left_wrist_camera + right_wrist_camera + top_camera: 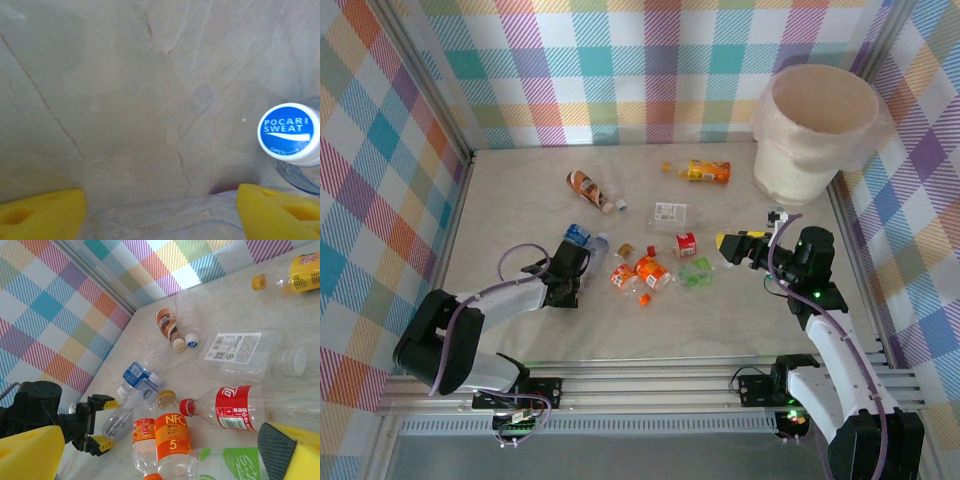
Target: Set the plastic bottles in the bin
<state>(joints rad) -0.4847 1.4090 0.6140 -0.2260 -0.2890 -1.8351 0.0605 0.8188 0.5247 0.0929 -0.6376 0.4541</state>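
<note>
About eleven crushed plastic bottles lie flat, axes scattered; one cream-white round bin; left gripper straddles one, hold unclear; right gripper spread, empty

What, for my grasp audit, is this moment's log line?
left gripper: open, straddling clear bottle | right gripper: open, empty | bottles: on table | bin: upright, far right

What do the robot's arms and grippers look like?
The left arm and right arm have black joints and white links, with purplish cables looped alongside. The left gripper and right gripper are black with yellow fingers. The right arm shows a green light.
</note>
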